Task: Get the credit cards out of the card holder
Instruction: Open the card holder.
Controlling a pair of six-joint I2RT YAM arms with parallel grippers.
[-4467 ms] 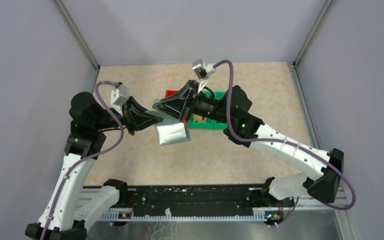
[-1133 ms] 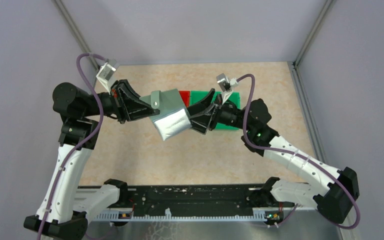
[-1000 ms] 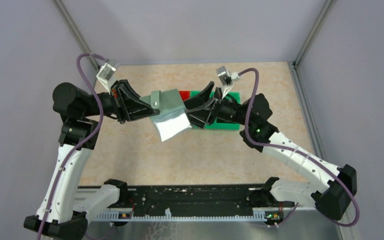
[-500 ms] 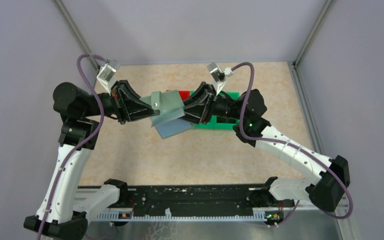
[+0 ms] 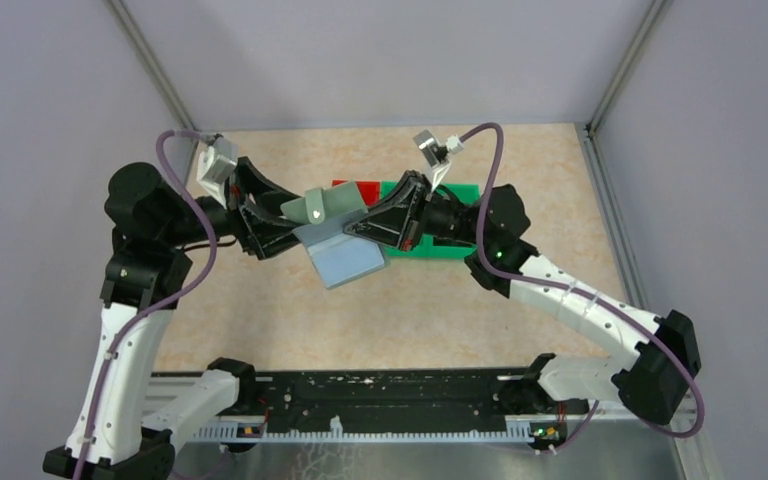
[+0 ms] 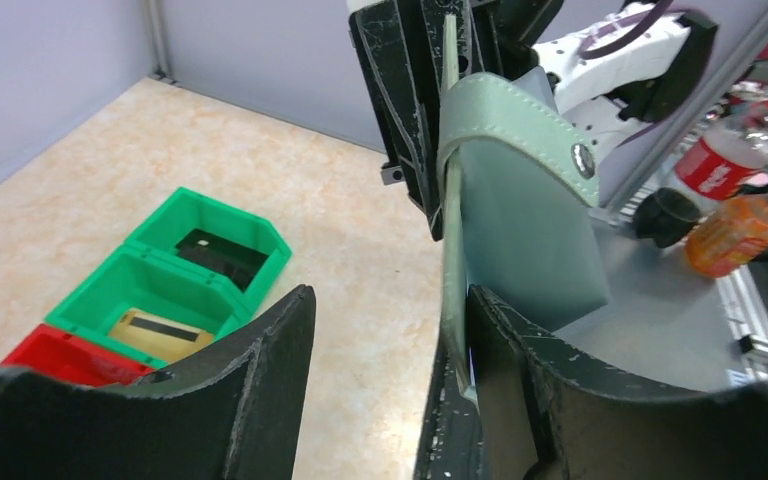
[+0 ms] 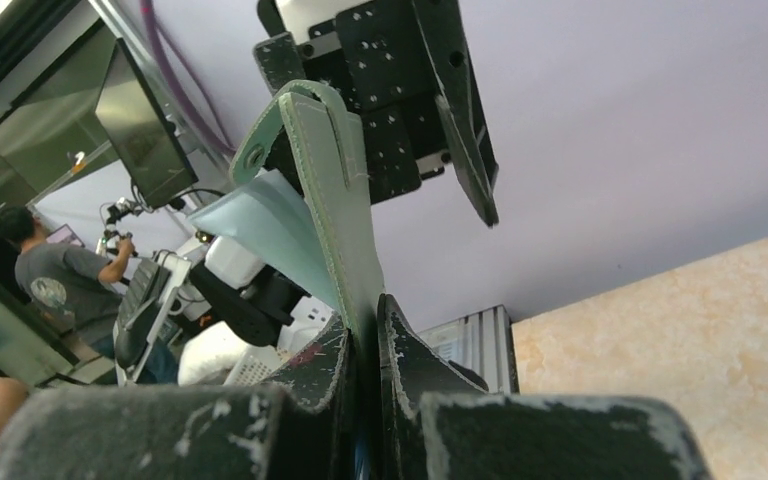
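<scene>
Card holder hangs unfolded in the air over the worktop, just in front of the bins, probably so that its pockets can be reached. The right fingers are clamped on its edge. The left fingers stand apart around it. A second ago it was the reverse, so this looks like a handover.
</scene>
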